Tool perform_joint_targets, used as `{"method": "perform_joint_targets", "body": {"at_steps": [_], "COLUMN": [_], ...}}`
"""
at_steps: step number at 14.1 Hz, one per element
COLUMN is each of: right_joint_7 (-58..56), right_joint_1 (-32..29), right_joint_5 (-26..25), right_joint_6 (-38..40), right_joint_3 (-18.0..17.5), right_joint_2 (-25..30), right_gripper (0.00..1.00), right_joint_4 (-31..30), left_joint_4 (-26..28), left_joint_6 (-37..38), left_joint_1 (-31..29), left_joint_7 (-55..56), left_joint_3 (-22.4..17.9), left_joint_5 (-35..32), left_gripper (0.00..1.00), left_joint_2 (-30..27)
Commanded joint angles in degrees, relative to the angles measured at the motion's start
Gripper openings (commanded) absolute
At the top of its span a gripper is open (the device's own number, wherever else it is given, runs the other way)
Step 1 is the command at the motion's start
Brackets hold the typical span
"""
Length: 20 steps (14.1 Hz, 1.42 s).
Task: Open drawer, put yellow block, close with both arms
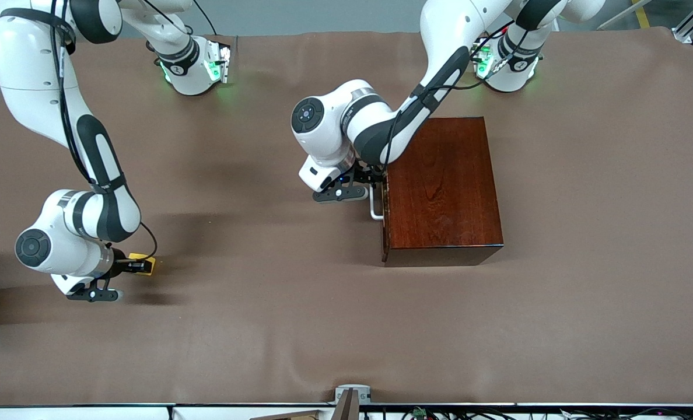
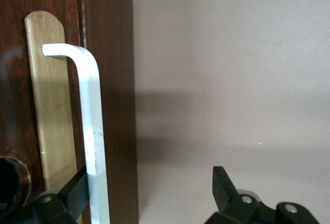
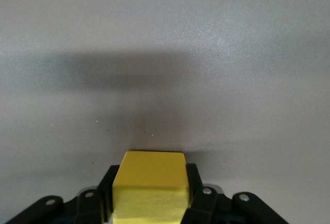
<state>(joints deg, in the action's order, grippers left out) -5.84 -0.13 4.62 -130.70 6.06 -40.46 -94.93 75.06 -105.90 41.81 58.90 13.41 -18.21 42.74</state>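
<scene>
Left hand [image 2: 149, 193], fingers apart, straddles drawer [image 1: 385, 210] handle [image 2: 90, 126]; may slip off pulling. Right hand [image 3: 149, 190] clamped on yellow block [image 3: 150, 185]; shallow grip could drop it.

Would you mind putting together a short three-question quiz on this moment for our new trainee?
1. True or false: the drawer in the wooden box is pulled out.
2. What does the right gripper hold? A) the yellow block B) the handle C) nothing
3. Fill in: the left gripper is open, its fingers on either side of the white ____.

Key
1. False: the drawer front sits flush with the box.
2. A: the fingers are shut on the block's sides.
3. handle
</scene>
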Motion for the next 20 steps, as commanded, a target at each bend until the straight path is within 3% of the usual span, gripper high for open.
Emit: {"method": "perform_joint_targets", "body": {"at_steps": [1,5,10,17,20], "right_joint_7": [-0.6,-13.3,-35.1,-64.2,-78.1], "right_joint_1": [0.1,-0.7,-1.5,-1.2,-1.0], "right_joint_5": [0.8,0.8,1.2,1.1,1.1], "right_joint_6": [3.2,8.1,9.7,17.6,21.3], "right_joint_3": [-0.1,-0.1,-0.4,-5.3,-5.3], "right_joint_2": [1.5,6.7,8.6,14.3,16.0], "right_gripper": [0.00,0.00,0.00,0.00,0.00], "right_joint_4": [-0.3,0.5,2.3,2.3,2.3], "left_joint_4": [-1.4,-1.5,-2.0,-2.9,-2.9], "left_joint_6": [-5.6,-11.5,-15.7,-22.1,-25.8], "left_joint_1": [1.2,1.5,2.5,3.5,3.5], "left_joint_7": [1.4,3.0,3.2,3.2,3.2], "left_joint_3": [0.1,0.1,0.3,0.2,0.1], "left_joint_5": [1.2,3.1,4.0,7.3,7.3], "left_gripper": [1.00,1.00,1.00,1.00,1.00], "left_joint_2": [1.5,2.1,3.2,3.4,4.6]}}
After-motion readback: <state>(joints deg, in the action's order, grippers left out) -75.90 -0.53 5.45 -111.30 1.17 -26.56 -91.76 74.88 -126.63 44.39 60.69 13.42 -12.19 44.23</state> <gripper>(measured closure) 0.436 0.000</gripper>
